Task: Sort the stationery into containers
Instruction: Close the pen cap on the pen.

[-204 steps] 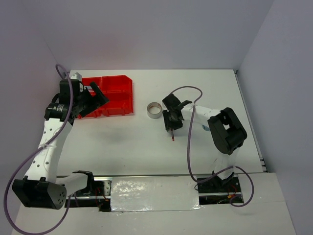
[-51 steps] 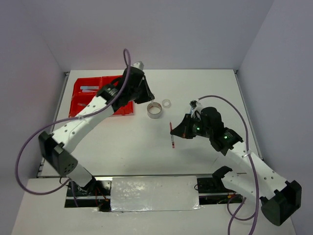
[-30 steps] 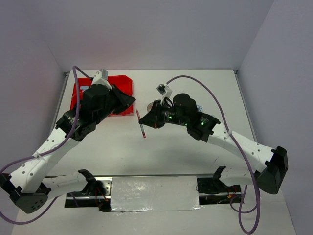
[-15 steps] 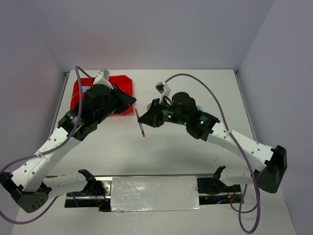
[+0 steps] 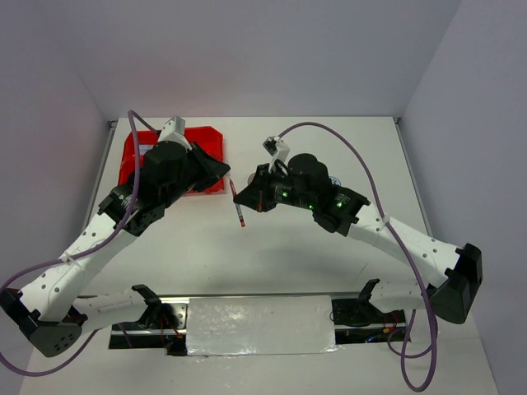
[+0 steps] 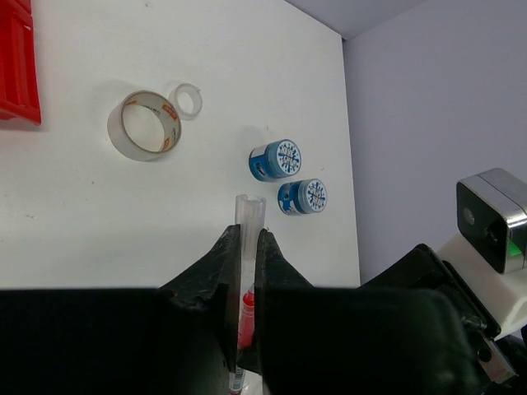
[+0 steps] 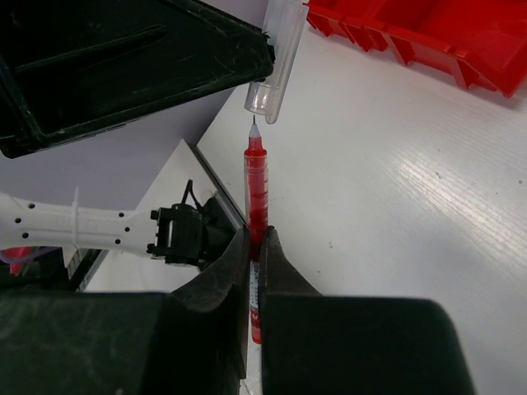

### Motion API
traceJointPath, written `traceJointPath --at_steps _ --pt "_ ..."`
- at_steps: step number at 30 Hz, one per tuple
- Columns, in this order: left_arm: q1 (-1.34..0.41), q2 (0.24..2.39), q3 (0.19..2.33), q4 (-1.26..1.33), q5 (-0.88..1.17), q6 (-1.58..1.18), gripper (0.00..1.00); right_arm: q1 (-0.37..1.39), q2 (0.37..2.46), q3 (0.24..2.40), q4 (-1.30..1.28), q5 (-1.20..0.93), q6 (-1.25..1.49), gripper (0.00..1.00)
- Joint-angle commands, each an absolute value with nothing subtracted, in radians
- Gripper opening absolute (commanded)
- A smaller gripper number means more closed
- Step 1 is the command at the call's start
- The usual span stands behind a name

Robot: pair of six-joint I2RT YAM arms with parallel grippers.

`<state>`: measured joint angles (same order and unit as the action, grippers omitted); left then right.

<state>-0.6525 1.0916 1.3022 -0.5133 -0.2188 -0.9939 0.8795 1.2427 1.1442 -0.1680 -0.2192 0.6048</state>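
Observation:
My right gripper is shut on a thin red pen, which I hold in the air with its tip pointing away. My left gripper is shut on a clear pen cap. The cap hangs mouth-down just above the pen's tip, nearly in line with it. From above, the pen is between the left gripper and the right gripper. The red containers lie behind the left arm, mostly hidden.
On the table below lie a grey tape ring, a small clear ring and two round blue-white tubs. A corner of the red bin shows at the left. The right arm's camera housing is close by.
Well before, the arms were apart, the left over the red bin. They have since met left of centre. Over the last second pen and cap barely shift.

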Motion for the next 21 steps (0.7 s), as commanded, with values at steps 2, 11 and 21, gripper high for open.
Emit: traceJointPath --at_steps 2,11,21 --pt "-0.649 1.094 1.316 -0.471 -0.201 -0.969 0.00 0.888 1.247 1.206 -0.172 -0.190 0.594 0.00" --pt "-0.647 1.100 1.321 -0.465 -0.189 -0.968 0.00 0.885 1.255 1.215 -0.189 -0.172 0.600 0.00" --pt "-0.649 1.098 1.302 -0.451 -0.173 -0.957 0.00 0.874 1.266 1.246 -0.199 -0.166 0.611 0.00"
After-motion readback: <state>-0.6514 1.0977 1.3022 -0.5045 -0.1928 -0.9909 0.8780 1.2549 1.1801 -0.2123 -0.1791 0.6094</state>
